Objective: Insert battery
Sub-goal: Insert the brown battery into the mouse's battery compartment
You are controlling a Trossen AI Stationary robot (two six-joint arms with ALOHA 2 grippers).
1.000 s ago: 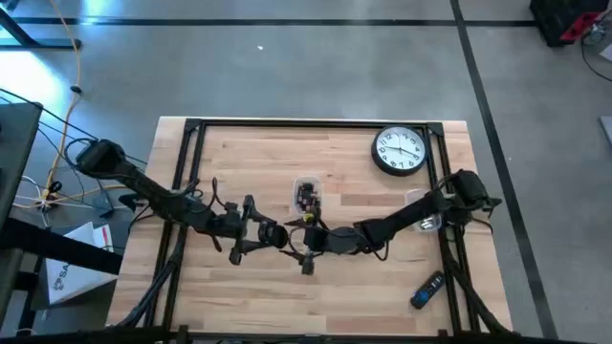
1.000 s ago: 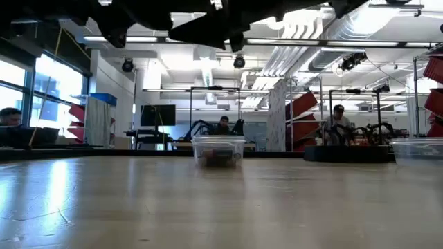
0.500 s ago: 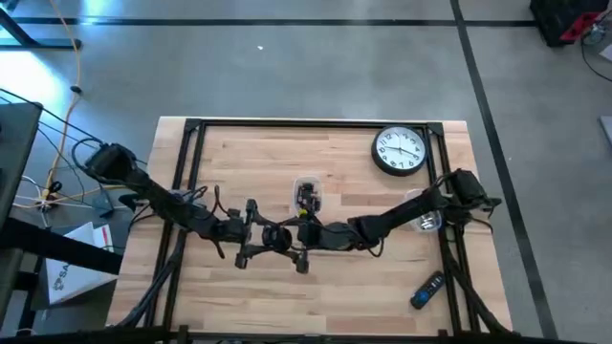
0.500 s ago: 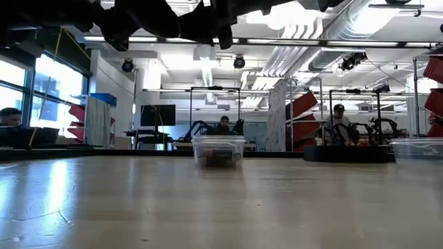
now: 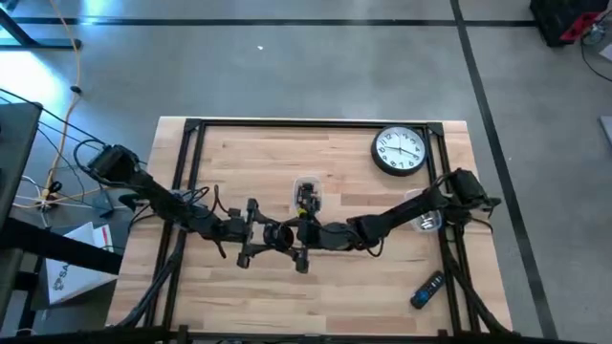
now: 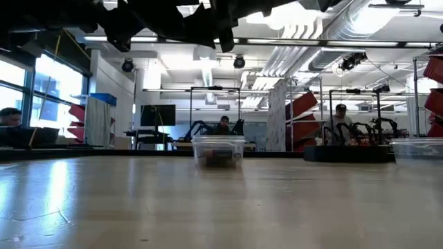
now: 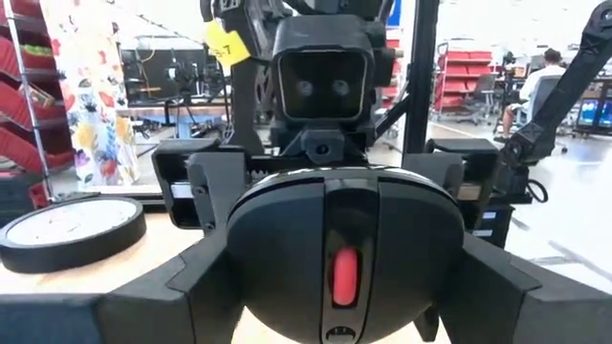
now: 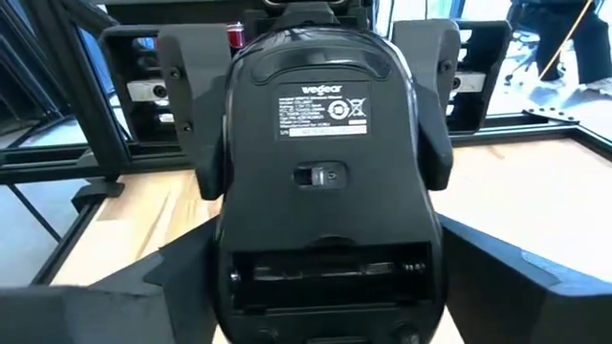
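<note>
Table [image 5: 239, 296]: pale wood top in a dark frame; both arms reach to its middle.
Clock [image 5: 399, 151]: round, white face, lying flat at the far right corner, well apart from the work.
Left claw [image 5: 260, 239]: above mid-table, fingers closed in against the sides of the mouse [image 8: 325, 143], as far as the right wrist view shows.
Right claw [image 5: 314, 236]: facing the left one, fingers likewise pressed to the sides of the mouse; it looks like a shared hold in the air.
Mouse: black, held clear of the tabletop between the two claws; its long axis runs from one claw to the other, with its red wheel [image 7: 344, 275] toward the left wrist camera and its underside toward the right.
Tub [image 5: 306, 196]: small, clear, on the table just beyond the claws; contents too small to name.
Battery bay [image 8: 325, 277]: open on the underside, at the end nearest the right claw; no battery inside.
Battery: none seen held. Fetching one would probably need one claw freed; the tub is closer to the right one.
</note>
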